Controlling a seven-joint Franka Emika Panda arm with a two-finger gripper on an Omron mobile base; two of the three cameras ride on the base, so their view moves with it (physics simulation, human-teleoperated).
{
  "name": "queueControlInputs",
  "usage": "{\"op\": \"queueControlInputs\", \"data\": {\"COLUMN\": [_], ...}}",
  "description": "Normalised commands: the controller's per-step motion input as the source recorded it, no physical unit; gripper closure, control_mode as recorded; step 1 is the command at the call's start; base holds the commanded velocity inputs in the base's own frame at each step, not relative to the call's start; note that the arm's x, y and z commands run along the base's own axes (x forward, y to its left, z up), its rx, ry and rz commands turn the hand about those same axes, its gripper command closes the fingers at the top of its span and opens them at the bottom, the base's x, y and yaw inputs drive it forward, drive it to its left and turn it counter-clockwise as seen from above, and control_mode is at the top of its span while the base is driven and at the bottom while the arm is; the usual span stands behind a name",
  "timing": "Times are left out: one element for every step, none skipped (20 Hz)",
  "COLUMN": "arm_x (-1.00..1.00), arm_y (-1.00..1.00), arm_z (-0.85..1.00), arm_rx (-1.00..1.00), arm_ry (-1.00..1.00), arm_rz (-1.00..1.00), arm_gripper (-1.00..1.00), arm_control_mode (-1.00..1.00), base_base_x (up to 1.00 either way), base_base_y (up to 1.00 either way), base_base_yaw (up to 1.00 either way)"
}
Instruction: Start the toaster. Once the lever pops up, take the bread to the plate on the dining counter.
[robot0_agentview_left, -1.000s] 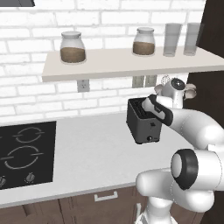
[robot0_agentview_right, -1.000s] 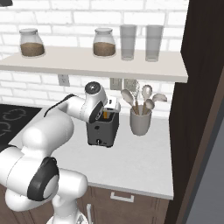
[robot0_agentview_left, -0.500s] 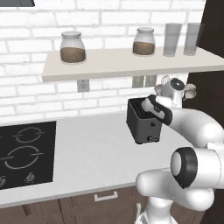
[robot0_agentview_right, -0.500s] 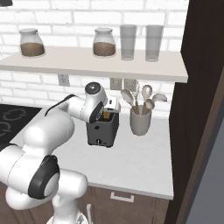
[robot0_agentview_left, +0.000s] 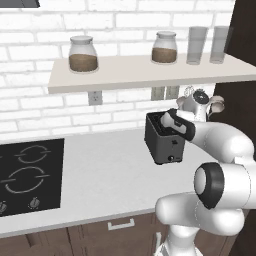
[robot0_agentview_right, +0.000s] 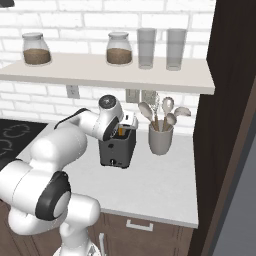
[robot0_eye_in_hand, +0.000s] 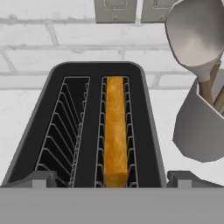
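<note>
Gripper (robot0_eye_in_hand: 112, 179) spread wide above toaster (robot0_eye_in_hand: 98, 127) on grey worktop (robot0_agentview_left: 100, 175), bread (robot0_eye_in_hand: 116, 131) upright in right slot, utensil crock (robot0_agentview_right: 161, 139) just right

Toaster (robot0_agentview_left: 163, 142) sits on the grey counter (robot0_agentview_left: 100, 180) right of center, arm bent over its top. Cooktop (robot0_agentview_left: 27, 172) at the left edge, two jars on the shelf (robot0_agentview_left: 145, 70) up top.

Toaster station, layout on the countertop

The toaster (robot0_agentview_left: 164, 142) stands on the counter (robot0_agentview_left: 100, 185) at frame centre-right, the cooktop (robot0_agentview_left: 27, 172) at the far left. The bread (robot0_eye_in_hand: 115, 131) sits in the right-hand slot in the hand view. The utensil crock (robot0_agentview_right: 160, 139) stands just right of the toaster; the shelf (robot0_agentview_right: 100, 71) with jars and glasses runs above.
</note>
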Motion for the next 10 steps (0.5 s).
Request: {"op": "queueControlInputs", "data": {"arm_x": [0.08, 0.06, 0.06, 0.07, 0.06, 0.06, 0.06, 0.05, 0.04, 0.04], "arm_y": [0.0, -0.01, -0.01, -0.01, -0.01, -0.01, 0.0, 0.0, 0.0, 0.0], "arm_z": [-0.06, -0.06, -0.06, -0.06, -0.06, -0.06, -0.06, -0.06, -0.06, -0.06], "arm_rx": [0.03, 0.03, 0.02, 0.02, 0.02, 0.02, 0.01, 0.01, 0.01, 0.0], "arm_ry": [0.0, 0.0, 0.0, 0.0, 0.0, 0.0, 0.0, 0.0, 0.0, 0.0], "arm_rz": [0.0, 0.0, 0.0, 0.0, 0.0, 0.0, 0.0, 0.0, 0.0, 0.0], "arm_gripper": [-1.0, -1.0, -1.0, -1.0, -1.0, -1.0, -1.0, -1.0, -1.0, -1.0], "arm_control_mode": [-1.0, -1.0, -1.0, -1.0, -1.0, -1.0, -1.0, -1.0, -1.0, -1.0], "base_base_x": [0.0, 0.0, 0.0, 0.0, 0.0, 0.0, 0.0, 0.0, 0.0, 0.0], "base_base_y": [0.0, 0.0, 0.0, 0.0, 0.0, 0.0, 0.0, 0.0, 0.0, 0.0], "base_base_yaw": [0.0, 0.0, 0.0, 0.0, 0.0, 0.0, 0.0, 0.0, 0.0, 0.0]}}
